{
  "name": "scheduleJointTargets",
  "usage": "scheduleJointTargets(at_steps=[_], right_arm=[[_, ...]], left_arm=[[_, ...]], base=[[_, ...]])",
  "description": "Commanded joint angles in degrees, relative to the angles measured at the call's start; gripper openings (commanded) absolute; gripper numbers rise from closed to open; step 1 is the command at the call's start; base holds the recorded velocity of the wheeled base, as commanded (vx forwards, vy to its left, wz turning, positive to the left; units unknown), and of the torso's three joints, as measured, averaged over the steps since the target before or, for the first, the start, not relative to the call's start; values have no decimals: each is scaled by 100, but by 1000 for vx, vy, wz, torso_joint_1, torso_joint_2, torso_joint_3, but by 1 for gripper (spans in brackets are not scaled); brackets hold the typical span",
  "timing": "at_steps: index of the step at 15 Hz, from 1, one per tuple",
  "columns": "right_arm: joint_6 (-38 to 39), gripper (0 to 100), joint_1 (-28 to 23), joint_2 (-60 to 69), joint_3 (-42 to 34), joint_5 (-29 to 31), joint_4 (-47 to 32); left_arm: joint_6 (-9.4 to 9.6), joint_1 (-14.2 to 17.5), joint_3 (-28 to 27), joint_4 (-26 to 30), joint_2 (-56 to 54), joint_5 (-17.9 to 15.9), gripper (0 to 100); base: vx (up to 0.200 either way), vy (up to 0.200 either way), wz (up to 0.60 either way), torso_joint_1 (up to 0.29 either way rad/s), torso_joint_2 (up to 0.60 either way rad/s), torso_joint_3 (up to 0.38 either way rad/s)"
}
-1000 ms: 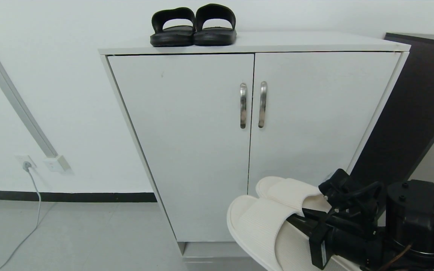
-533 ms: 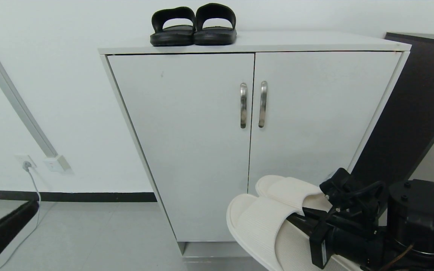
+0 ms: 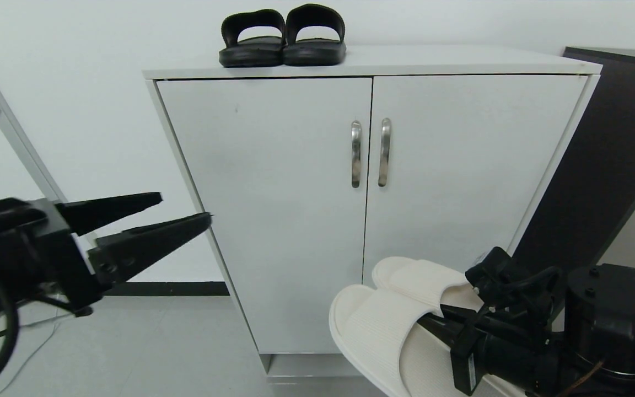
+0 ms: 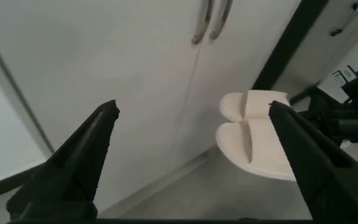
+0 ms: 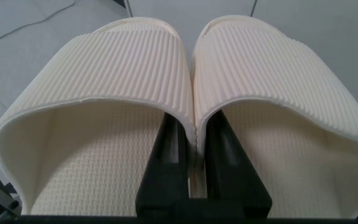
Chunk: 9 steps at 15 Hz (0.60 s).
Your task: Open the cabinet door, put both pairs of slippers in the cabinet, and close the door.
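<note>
Left claw (image 3: 185, 207): jaws spread wide, nothing between them, level with the left edge of the cabinet (image 3: 273, 220); contact with it cannot be told. Black slippers (image 3: 283, 38): side by side on the cabinet top, towards its left end. Both doors shut, the two handles (image 3: 355, 154) just beside each other at the centre seam. White slippers (image 3: 389, 325): low before the right door, off the floor. Right claw (image 5: 193, 143): closed on the pair's touching inner walls, one finger inside each slipper.
</note>
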<state>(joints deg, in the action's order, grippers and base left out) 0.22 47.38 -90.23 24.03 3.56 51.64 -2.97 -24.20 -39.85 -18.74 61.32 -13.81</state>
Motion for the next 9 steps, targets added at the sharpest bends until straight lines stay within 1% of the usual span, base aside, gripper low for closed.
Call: scheduleJointTargets(at_steps=[1, 2, 3, 4, 5, 6, 7, 9], right_arm=[[4, 0, 25, -29, -3, 4, -5], [4, 0, 16, -29, -39, 4, -5], [4, 0, 16, -29, -39, 4, -5], [4, 0, 16, -12, -30, 13, 4], [4, 0, 16, -12, -30, 13, 4], [4, 0, 16, -20, -30, 4, 4], [4, 0, 16, -20, -30, 4, 4], [4, 0, 16, -20, -30, 4, 13]], left_arm=[[-19, -665, -568, -16, 882, 19, 100], [-19, -858, -779, -16, 1189, 1, 100], [-19, -955, -875, -25, 1312, -7, 100], [-19, -1149, -1104, -253, 1726, -16, 100], [-37, -1272, -1253, -535, 1972, -7, 100], [-37, -1403, -1482, -675, 2262, 19, 100], [-63, -1491, -1710, -675, 2490, 19, 100], [-300, -1632, -2009, -684, 2859, -69, 100]], base=[[0, 0, 0, 0, 0, 0], [0, 0, 0, 0, 0, 0], [0, 0, 0, 0, 0, 0], [0, 0, 0, 0, 0, 0], [0, 0, 0, 0, 0, 0], [0, 0, 0, 0, 0, 0], [0, 0, 0, 0, 0, 0], [0, 0, 0, 0, 0, 0]])
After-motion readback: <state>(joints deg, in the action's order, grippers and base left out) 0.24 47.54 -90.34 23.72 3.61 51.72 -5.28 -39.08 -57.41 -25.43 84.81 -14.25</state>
